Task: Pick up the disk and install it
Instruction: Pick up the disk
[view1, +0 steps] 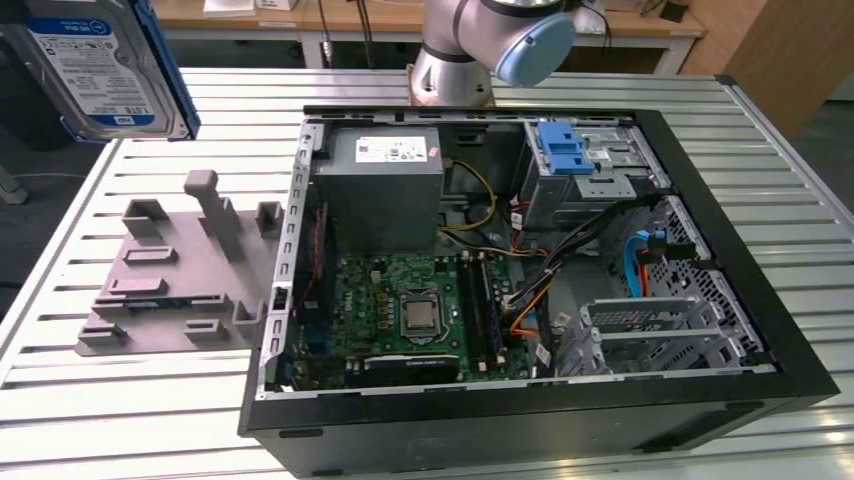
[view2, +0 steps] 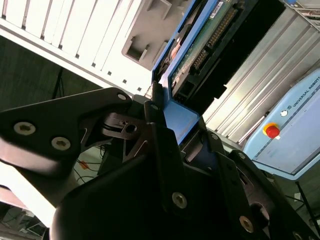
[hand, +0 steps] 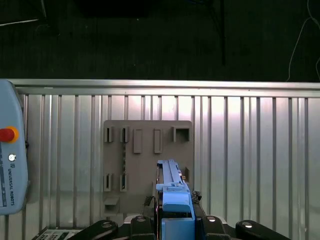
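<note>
Gripper (hand: 173, 201) is clamped on the disk (hand: 172, 185), with a black finger (hand: 196, 197) on either side of its blue carrier. The second wrist view agrees: the gripper (view2: 180, 122) pinches the carrier's end, and the disk (view2: 210, 40) runs on past it with its green board side showing.

The disk is in the air, off the table (view1: 134, 420). The first wrist view looks down along it, edge-on, over the grey fixture (hand: 145, 150), with a clear gap between them.

In the exterior view the disk (view1: 100, 65) sits at upper left with its label toward the camera and its top cut by the frame, well apart from the case (view1: 534, 430). It isn't installed yet.

The fixture (view1: 174, 270) lies on the table just beside the case, on the exterior view's left. The case lies flat with its side open:
- PSU (view1: 387, 185) at the far end
- motherboard (view1: 400, 310) nearer the camera
- blue cage latch (view1: 571, 148) toward the exterior view's right

The arm (view1: 474, 45) has its base behind the case.

The pendant (hand: 10, 170) with a red button lies on the table, seen in both wrist views.
</note>
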